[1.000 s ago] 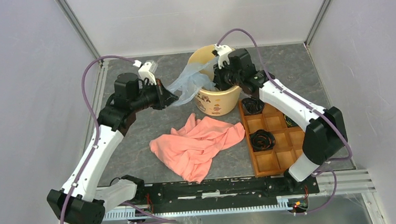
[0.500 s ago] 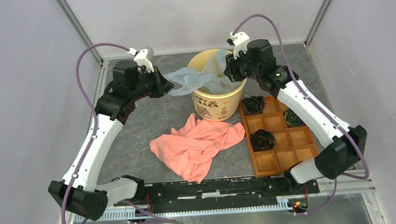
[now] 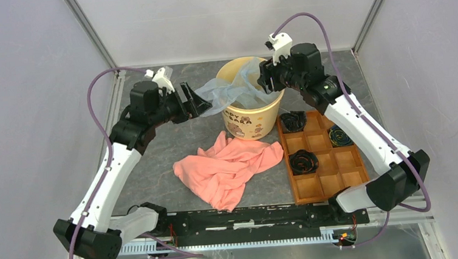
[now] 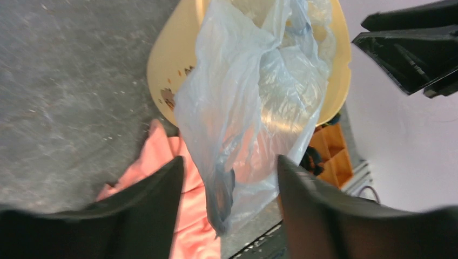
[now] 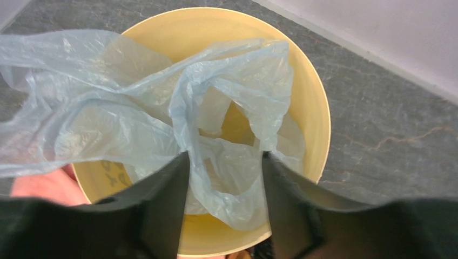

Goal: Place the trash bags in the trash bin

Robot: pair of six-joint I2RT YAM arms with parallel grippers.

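The bag (image 3: 229,92) lies half in the bin (image 3: 253,123), its tail draped over the rim toward the left hand (image 3: 198,101), whose fingers stand spread, grasping nothing. The right hand (image 3: 265,82) is not pinching the bag. The tail is best pushed down inside the rim without tipping the bin. On the desk (image 3: 155,153): one bag, one bin, one cloth (image 3: 226,169), and one tray (image 3: 328,182) holding three black rolls (image 3: 303,161).

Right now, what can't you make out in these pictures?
- Trash bin floor, right wrist view: the blue trash bag covers it.
- Black bundles in the wooden tray, top view: too small to identify; one sits partly behind the right arm.
- Anything under the pink cloth, top view: hidden by its folds.
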